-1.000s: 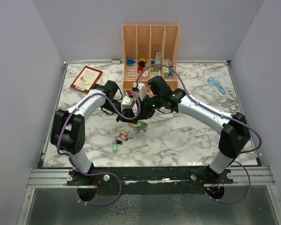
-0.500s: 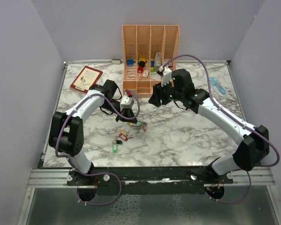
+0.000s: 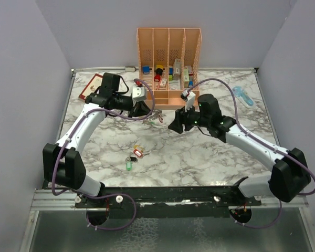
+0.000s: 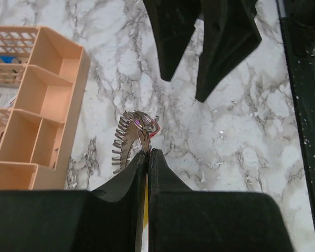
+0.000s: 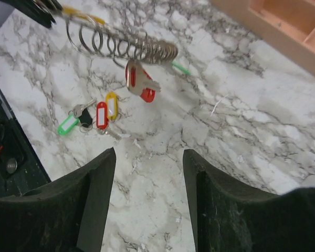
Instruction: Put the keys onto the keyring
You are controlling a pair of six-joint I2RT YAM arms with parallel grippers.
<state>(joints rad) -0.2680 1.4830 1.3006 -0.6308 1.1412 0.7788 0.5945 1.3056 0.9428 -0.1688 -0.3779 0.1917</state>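
My left gripper is shut on the keyring, a silvery wire coil held above the table just in front of the peach organizer. In the left wrist view the fingertips pinch the coil's end. In the right wrist view the keyring stretches across the top, with a red-tagged key hanging from it and green and yellow tags at its ends. Loose keys with red, yellow and green tags lie on the marble. My right gripper is open and empty, right of the keyring.
The organizer holds coloured blocks in its slots and also shows in the left wrist view. A red book lies at the back left, partly under my left arm. A light-blue object lies at the back right.
My left gripper has carried the keyring from the table's middle back toward the organizer. My right gripper drew away from it to the right, then came to the keyring's right side.
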